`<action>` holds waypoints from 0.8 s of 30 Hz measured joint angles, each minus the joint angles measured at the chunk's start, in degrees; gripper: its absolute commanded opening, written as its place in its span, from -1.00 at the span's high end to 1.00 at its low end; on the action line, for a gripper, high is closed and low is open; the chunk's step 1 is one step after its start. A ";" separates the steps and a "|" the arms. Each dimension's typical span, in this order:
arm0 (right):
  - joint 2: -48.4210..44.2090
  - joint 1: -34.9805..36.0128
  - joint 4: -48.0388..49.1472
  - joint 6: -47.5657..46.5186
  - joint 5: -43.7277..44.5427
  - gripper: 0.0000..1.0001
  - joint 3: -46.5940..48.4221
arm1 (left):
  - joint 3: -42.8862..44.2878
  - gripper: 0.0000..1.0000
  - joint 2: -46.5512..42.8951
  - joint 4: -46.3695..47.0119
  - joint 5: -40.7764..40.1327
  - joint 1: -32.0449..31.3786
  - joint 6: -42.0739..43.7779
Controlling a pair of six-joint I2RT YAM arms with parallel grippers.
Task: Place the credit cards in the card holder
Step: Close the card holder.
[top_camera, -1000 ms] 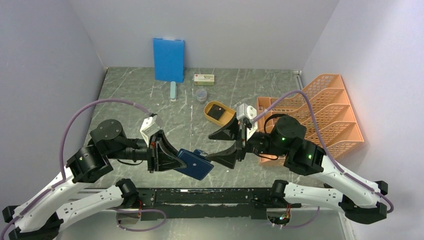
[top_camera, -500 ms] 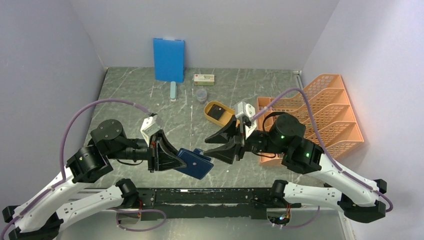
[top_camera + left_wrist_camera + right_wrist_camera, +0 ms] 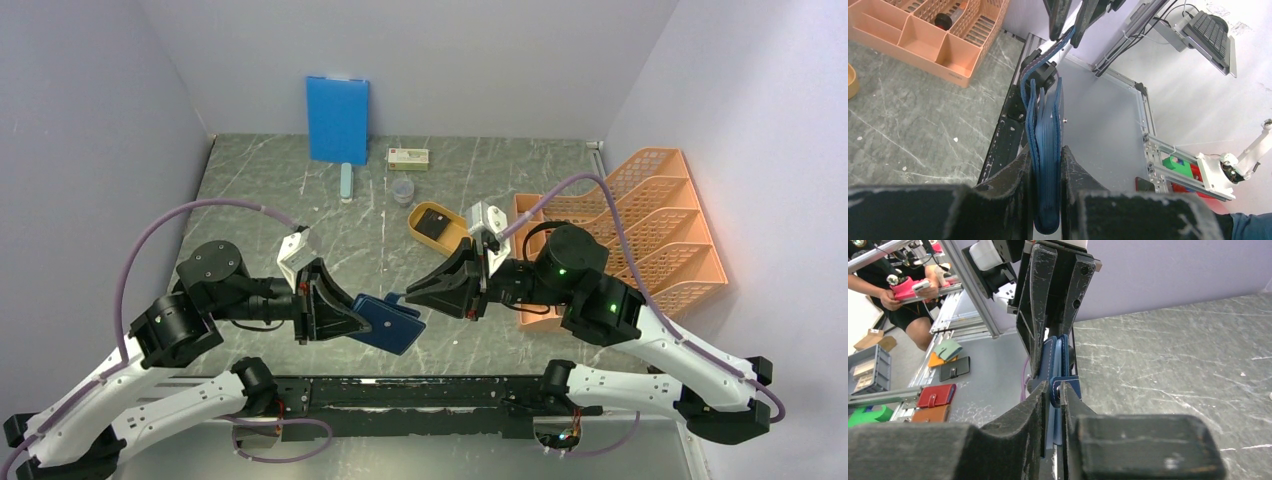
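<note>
The card holder [image 3: 392, 324] is held over the near middle of the tabletop [image 3: 260, 190], clamped on edge in the left end effector [image 3: 1046, 162]. From the right, the right end effector [image 3: 1054, 390] is pinched on its clasp tab [image 3: 1068, 384].

Both arms bent low, forearms level, pointing inward at each other. Left gripper [image 3: 360, 318] turned side-on, jaws clamped on card holder [image 3: 395, 328]. Right gripper [image 3: 413, 292] meets it tip to tip, jaws nearly together, pinching the holder's tab.
</note>
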 measured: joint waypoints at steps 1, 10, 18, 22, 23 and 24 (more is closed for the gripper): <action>0.00 0.00 0.00 -0.04 0.00 0.77 0.07 | 0.00 0.90 -0.11 0.00 -0.22 0.00 0.00; 0.04 0.00 0.07 -0.04 -0.04 1.00 0.17 | 0.00 0.90 -0.68 0.00 -1.97 0.00 -0.09; 1.29 0.00 -0.24 -1.62 2.49 1.00 0.28 | 1.36 0.90 0.37 -2.27 -8.66 0.00 -1.22; 1.60 0.00 -0.96 -4.22 6.08 1.00 0.24 | 2.64 0.90 1.44 -3.87 -13.22 0.00 -2.64; 1.77 0.00 -1.07 -4.90 6.78 1.00 0.24 | 2.82 0.90 1.70 -4.11 -14.40 0.00 -3.21; 2.01 0.00 -1.09 -5.53 7.43 1.00 0.15 | 2.86 0.90 1.95 -4.28 -15.34 0.00 -3.87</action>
